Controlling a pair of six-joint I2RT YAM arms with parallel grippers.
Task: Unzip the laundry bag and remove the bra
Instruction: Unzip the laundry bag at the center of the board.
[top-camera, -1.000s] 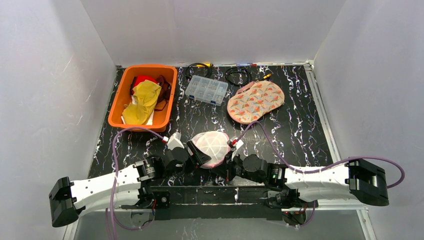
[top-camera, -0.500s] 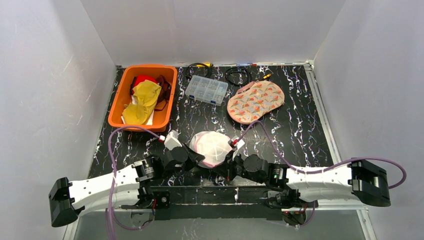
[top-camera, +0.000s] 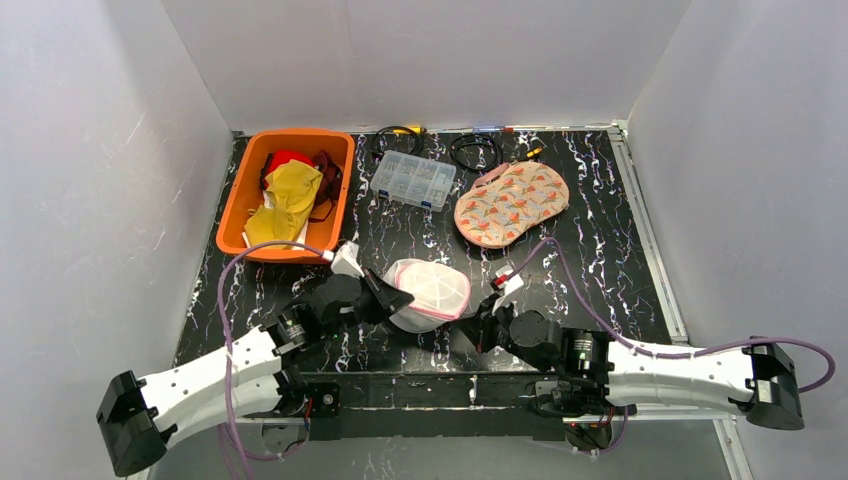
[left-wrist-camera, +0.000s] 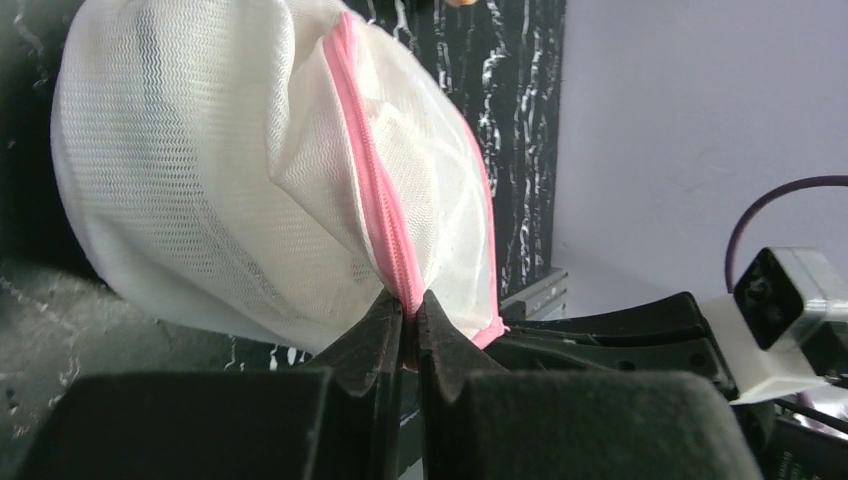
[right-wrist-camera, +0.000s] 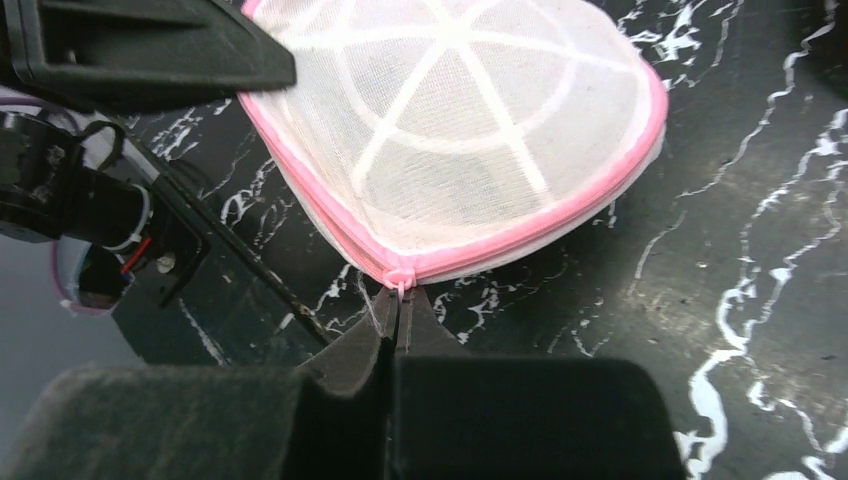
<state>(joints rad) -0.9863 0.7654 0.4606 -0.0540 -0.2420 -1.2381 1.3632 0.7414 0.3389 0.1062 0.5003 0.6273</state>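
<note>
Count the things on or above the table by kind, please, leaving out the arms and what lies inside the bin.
Mesh laundry bag: 1
Orange bin: 1
Clear compartment box: 1
Patterned fabric piece: 1
Black cable coils: 2
Total: 6

A black, white-veined marble-pattern surface (top-camera: 590, 250) carries an orange tub (top-camera: 232, 205) of yellow and red clothes (top-camera: 282, 200) at its far left corner. Just to the right of the tub lie a clear compartment box (top-camera: 413, 180) and, farther right, a rounded pad with an orange print (top-camera: 511, 203), with two dark coiled cables (top-camera: 474, 150) along the back edge. A white mesh laundry bag (top-camera: 430, 290) with a pink zipper is held up by both grippers near the front edge, apart from the rest.
</note>
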